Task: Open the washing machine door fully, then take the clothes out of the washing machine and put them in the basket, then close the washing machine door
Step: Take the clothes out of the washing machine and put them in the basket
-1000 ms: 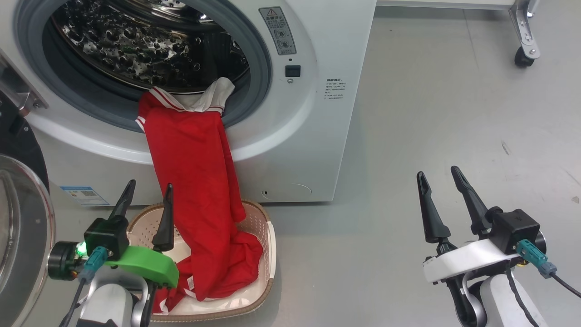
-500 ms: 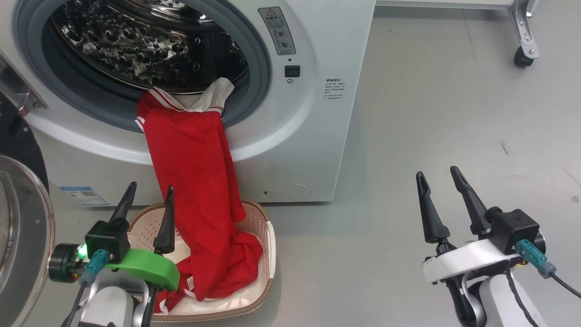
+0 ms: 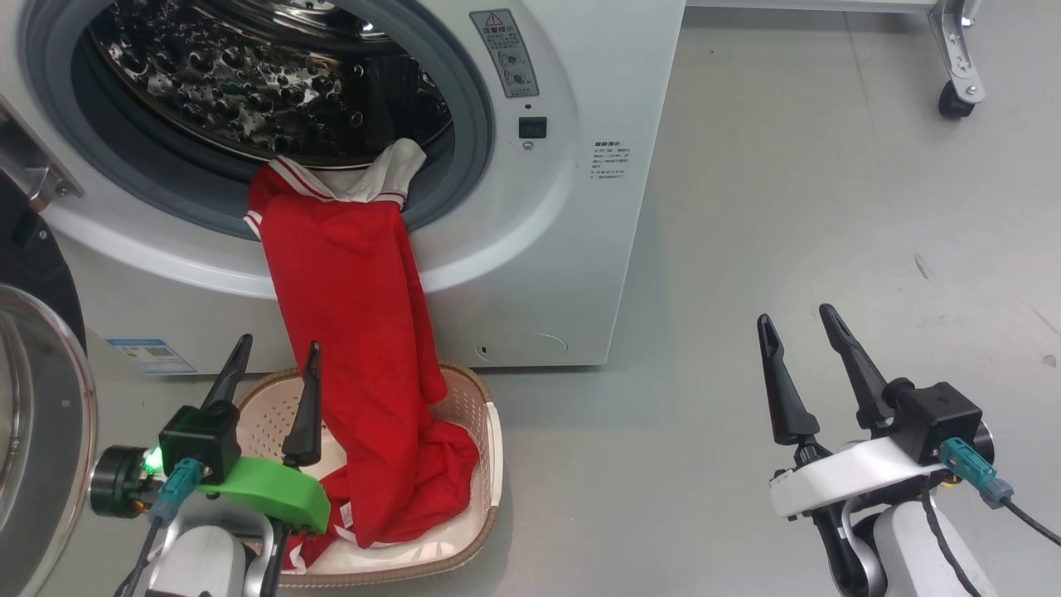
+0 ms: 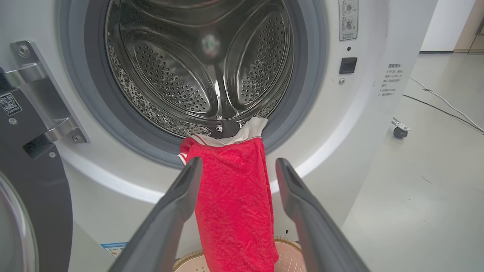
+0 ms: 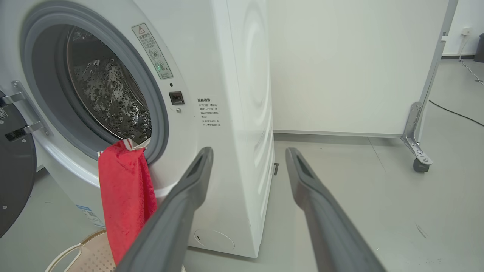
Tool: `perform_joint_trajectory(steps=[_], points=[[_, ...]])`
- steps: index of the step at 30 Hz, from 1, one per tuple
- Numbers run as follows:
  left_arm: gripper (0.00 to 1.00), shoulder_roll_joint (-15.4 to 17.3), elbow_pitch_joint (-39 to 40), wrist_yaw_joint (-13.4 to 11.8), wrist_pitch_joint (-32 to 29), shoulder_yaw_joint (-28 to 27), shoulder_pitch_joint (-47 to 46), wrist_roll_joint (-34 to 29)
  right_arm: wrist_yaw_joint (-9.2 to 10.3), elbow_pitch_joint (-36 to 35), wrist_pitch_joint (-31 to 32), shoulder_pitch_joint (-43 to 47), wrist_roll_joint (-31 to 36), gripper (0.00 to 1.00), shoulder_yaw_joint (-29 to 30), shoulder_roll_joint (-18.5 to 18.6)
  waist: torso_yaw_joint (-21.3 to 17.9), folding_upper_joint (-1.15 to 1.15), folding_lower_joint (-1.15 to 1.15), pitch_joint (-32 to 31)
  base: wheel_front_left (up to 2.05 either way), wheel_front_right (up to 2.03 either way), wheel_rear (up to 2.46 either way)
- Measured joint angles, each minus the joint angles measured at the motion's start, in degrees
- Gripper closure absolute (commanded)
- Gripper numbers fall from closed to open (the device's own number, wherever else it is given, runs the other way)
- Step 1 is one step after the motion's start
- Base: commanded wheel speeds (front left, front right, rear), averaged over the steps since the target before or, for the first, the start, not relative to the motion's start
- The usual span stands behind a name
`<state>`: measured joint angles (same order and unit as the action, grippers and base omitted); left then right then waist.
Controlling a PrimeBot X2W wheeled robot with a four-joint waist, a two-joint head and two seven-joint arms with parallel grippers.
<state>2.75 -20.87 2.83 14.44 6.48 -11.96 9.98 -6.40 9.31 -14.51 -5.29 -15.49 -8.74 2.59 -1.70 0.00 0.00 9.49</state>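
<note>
The white washing machine (image 3: 572,207) stands with its door (image 3: 37,414) swung open at the far left. Red clothes (image 3: 356,332) with white striped trim hang from the grey gasket over the porthole's lower lip and drop into the cream basket (image 3: 489,431) on the floor below. My left gripper (image 3: 278,348) is open above the basket's left part, just left of the hanging cloth and holding nothing. In the left wrist view the clothes (image 4: 234,204) hang beyond the spread fingers. My right gripper (image 3: 800,319) is open over bare floor, well right of the machine.
The steel drum (image 4: 204,68) looks empty behind the hanging cloth. A door hinge bracket (image 4: 41,98) sticks out left of the porthole. A white panel on a castor wheel (image 3: 953,104) stands at the back right. Grey floor (image 3: 829,207) stretches to the right of the machine.
The head view has shifted slightly. Both grippers stay open, and the clothes hang as before.
</note>
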Motion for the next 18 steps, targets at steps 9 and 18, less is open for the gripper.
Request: perform_joint_trajectory(steps=[9, 18], points=[[0.0, 0.0, 0.9, 0.0, 0.0, -0.1, 0.1, 0.0, 0.0, -0.4, 0.0, 0.0, 0.0, 0.0, -0.2, 0.0, -0.3, 0.0, 0.0, 1.2, 0.0, 0.0, 0.0], [0.0, 0.0, 1.0, -0.5, 0.0, -0.4, 0.0, -0.5, 0.0, -1.6, 0.0, -0.1, 0.0, 0.0, -0.5, 0.0, -1.2, 0.0, 0.0, 4.6, 0.0, 0.0, 0.0]])
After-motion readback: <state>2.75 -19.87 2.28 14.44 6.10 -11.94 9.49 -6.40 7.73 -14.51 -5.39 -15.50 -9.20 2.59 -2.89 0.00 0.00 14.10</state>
